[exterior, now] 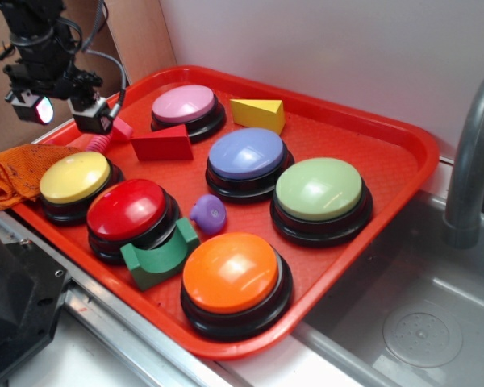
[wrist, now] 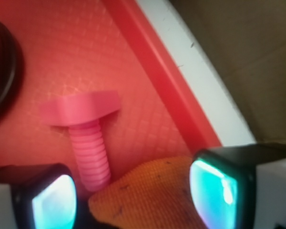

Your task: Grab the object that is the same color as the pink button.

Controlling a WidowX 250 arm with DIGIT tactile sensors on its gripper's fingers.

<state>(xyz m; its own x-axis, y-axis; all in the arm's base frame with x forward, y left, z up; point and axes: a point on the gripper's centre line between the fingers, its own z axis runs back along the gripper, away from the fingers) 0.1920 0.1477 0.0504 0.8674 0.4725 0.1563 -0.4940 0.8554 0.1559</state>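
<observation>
Red tray (wrist: 62,57) holds the pink bolt (wrist: 86,138) below the wide-open, empty tool (wrist: 133,195).

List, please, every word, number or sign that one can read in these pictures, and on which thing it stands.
None. No view shows readable text: the pink button, the other buttons, the toy bolt, the blocks, the red tray, the orange cloth and the claw carry no visible lettering.

Bright even light; blurry wrist view
</observation>
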